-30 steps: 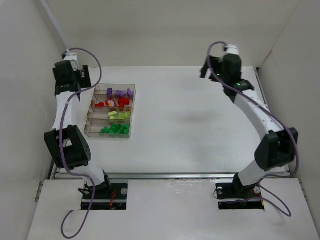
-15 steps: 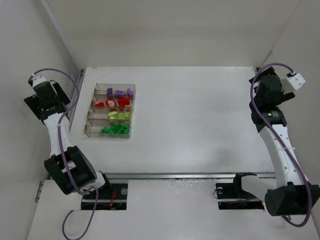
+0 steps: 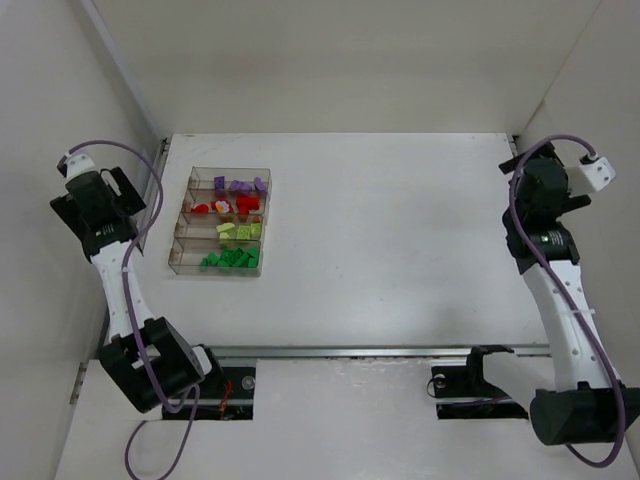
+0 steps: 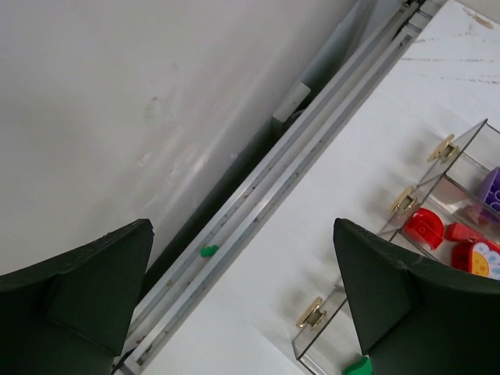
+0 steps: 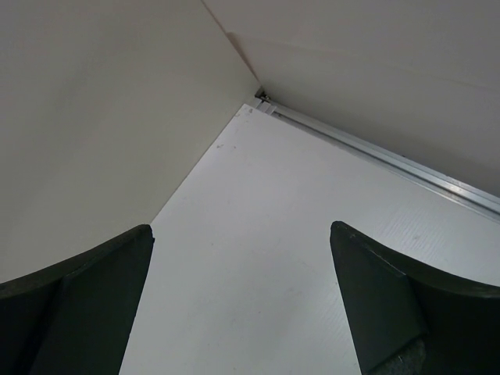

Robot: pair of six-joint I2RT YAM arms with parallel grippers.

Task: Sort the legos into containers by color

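The clear organizer box (image 3: 178, 262) lies at the table's left side, with purple (image 3: 240, 185), red (image 3: 240, 204), yellow-green (image 3: 240, 231) and dark green legos (image 3: 232, 259) each in its own row. My left gripper (image 3: 118, 195) is raised left of the box, off the table's edge, open and empty. In the left wrist view (image 4: 244, 258) the box corner (image 4: 312, 344) and red legos (image 4: 426, 228) show at the right. A small green lego (image 4: 208, 251) lies in the metal rail. My right gripper (image 3: 522, 192) is raised at the far right edge, open and empty (image 5: 242, 258).
White walls enclose the table on the left, back and right. A metal rail (image 4: 312, 141) runs along the table's left edge. The right wrist view shows bare table (image 5: 297, 258) and a back corner rail (image 5: 391, 160).
Since a second ago both arms swung outward from the back of the table to its left and right sides. In the last half second they barely moved. The box and legos stayed put.
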